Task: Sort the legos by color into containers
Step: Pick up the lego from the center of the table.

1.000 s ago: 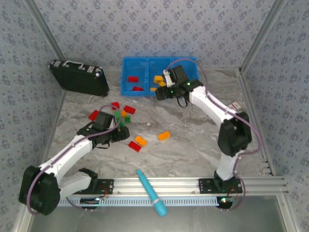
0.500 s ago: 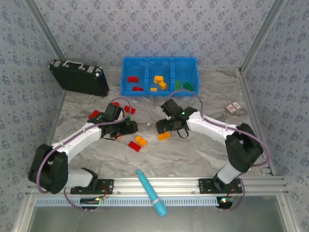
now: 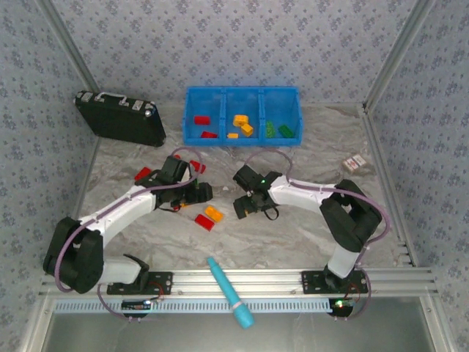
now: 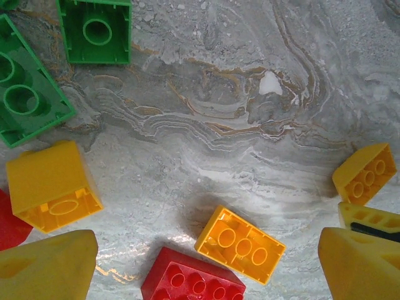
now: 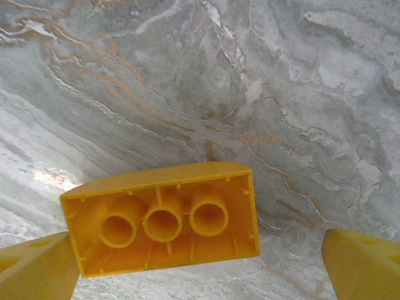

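The right pincer (image 5: 200, 265) stands spread wide over the worktop (image 5: 281, 94), with an upturned yellow lego (image 5: 165, 219) lying ungrasped between its fingers. The left pincer (image 4: 200, 269) gapes too, above an orange lego (image 4: 240, 244) and a red lego (image 4: 190, 281). The blue bin (image 3: 242, 91) sits at the back, well apart.

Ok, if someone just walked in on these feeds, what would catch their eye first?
The bright blue bin at the far edge, with red, yellow and green bricks sorted in its three compartments. Then the open right gripper hanging over a yellow brick in the middle, with the open left gripper beside it among loose bricks.
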Tool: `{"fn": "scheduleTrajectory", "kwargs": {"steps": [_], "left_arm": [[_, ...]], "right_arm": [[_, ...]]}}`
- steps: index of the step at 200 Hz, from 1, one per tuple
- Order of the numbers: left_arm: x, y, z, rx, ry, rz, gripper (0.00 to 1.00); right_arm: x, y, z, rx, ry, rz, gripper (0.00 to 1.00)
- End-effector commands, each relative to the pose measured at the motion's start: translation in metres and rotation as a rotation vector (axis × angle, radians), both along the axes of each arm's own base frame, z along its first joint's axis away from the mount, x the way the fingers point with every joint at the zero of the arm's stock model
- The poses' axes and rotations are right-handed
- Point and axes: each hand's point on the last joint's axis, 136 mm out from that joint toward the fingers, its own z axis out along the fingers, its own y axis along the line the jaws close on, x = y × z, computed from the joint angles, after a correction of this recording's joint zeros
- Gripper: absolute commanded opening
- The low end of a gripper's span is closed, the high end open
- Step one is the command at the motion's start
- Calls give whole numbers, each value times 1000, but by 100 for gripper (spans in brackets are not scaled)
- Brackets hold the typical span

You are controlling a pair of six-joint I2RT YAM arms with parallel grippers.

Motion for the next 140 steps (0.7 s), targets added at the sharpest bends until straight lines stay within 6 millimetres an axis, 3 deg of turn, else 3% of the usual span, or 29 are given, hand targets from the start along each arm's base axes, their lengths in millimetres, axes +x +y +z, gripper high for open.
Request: {"fn": "scheduleTrajectory", "kwargs": {"steps": [1,77,140], "left_arm": [[1,-2,12,-9,-21,3,91],[0,3,14,11,-27,6,91],[-1,5,13,23,-26,4,91]], "right_arm": [[3,-2,-9,-34,-8,-12,97],[10,6,-28,-54,11,6,78],[12,1,-23,-85,21,14,55]]}}
